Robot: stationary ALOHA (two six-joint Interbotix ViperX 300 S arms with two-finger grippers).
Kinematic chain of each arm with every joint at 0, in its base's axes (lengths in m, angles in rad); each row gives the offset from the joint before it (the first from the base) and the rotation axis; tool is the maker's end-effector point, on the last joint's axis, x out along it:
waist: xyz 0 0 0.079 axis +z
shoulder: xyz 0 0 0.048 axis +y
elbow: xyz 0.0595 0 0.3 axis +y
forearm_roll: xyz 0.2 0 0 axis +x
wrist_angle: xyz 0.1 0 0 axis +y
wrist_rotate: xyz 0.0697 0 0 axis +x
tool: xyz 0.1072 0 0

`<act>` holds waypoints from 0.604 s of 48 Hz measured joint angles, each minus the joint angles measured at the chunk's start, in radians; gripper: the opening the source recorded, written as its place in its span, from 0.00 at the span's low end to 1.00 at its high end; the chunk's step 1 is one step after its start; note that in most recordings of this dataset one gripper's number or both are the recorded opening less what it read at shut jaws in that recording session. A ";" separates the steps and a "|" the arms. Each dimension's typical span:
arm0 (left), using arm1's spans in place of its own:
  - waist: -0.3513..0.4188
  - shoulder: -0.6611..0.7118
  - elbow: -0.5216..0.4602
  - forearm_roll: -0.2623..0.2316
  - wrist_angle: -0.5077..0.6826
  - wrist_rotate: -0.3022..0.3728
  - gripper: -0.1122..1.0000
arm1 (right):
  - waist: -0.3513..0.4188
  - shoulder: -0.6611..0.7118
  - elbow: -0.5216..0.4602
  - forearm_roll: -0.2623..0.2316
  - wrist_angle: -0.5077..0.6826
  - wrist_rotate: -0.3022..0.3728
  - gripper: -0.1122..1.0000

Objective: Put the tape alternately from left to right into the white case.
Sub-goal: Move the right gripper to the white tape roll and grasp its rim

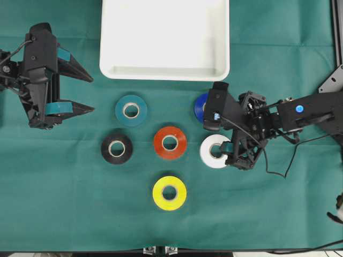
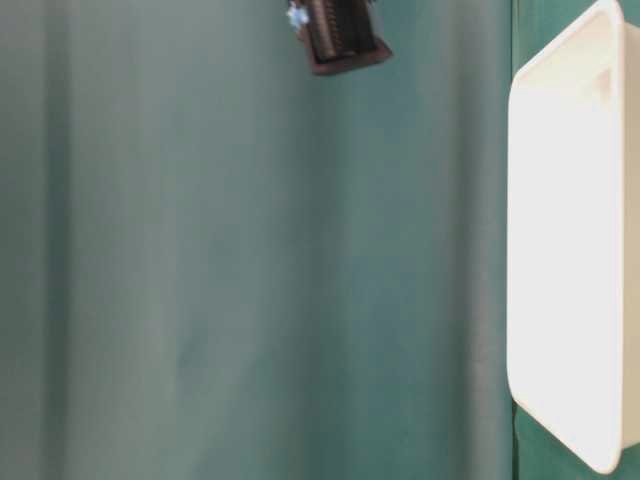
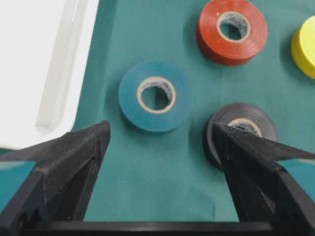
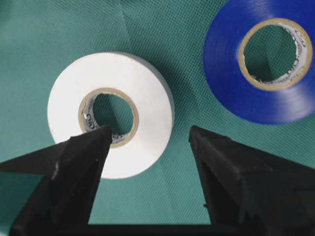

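My right hand (image 1: 217,140) hangs over the right side of the desk (image 1: 64,214), fingers apart and holding nothing; in the wrist view one finger (image 4: 74,172) sits over the white roll's (image 1: 213,151) core and the other (image 4: 236,182) over bare cloth between that roll and the blue roll (image 1: 200,107). My left hand (image 1: 88,93) waits at the left, fingers wide apart and empty, with the teal roll (image 1: 131,110) and black roll (image 1: 117,148) ahead of it. The red roll (image 1: 170,142) and yellow roll (image 1: 169,193) lie flat in the middle, and all six rolls are on the cloth, none in the case (image 1: 165,72), which lies at the far edge of the desk. I judge the task is barely begun. The risk on my right is the line of the fingers: if I come down as I stand, one tip may land on the white roll's top face instead of in its hole, and press or skid it away. The outer finger has little room beside the blue roll, so it could nudge that one too. A pinch on only one wall of the ring may also let it swing or slip out on the way to the case.
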 measured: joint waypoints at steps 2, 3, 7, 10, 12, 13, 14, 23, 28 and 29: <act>0.000 0.000 0.003 0.000 0.000 0.000 0.82 | 0.000 0.008 -0.003 -0.005 -0.003 0.002 0.78; 0.000 0.000 0.003 0.000 0.000 -0.002 0.82 | 0.000 0.011 -0.003 -0.008 -0.005 0.000 0.78; 0.000 0.000 0.006 0.000 0.002 0.000 0.82 | 0.000 0.023 -0.008 -0.025 -0.009 0.005 0.78; -0.002 0.000 0.008 0.000 0.000 0.000 0.82 | -0.002 0.031 -0.011 -0.035 -0.011 0.009 0.78; 0.000 0.000 0.008 0.000 0.000 0.000 0.82 | 0.000 0.034 -0.012 -0.044 -0.011 0.014 0.78; 0.000 0.000 0.008 0.000 0.000 0.000 0.82 | 0.000 0.035 -0.012 -0.049 -0.011 0.018 0.78; 0.000 0.000 0.008 0.000 0.000 0.000 0.82 | -0.002 0.037 -0.012 -0.052 -0.011 0.023 0.78; 0.000 0.000 0.009 0.000 0.000 0.000 0.82 | -0.002 0.051 -0.012 -0.080 -0.011 0.063 0.78; 0.000 -0.002 0.008 0.000 0.000 0.000 0.82 | 0.000 0.063 -0.012 -0.084 -0.011 0.072 0.78; -0.002 0.000 0.008 0.000 0.000 0.000 0.82 | 0.000 0.067 -0.012 -0.084 -0.011 0.072 0.78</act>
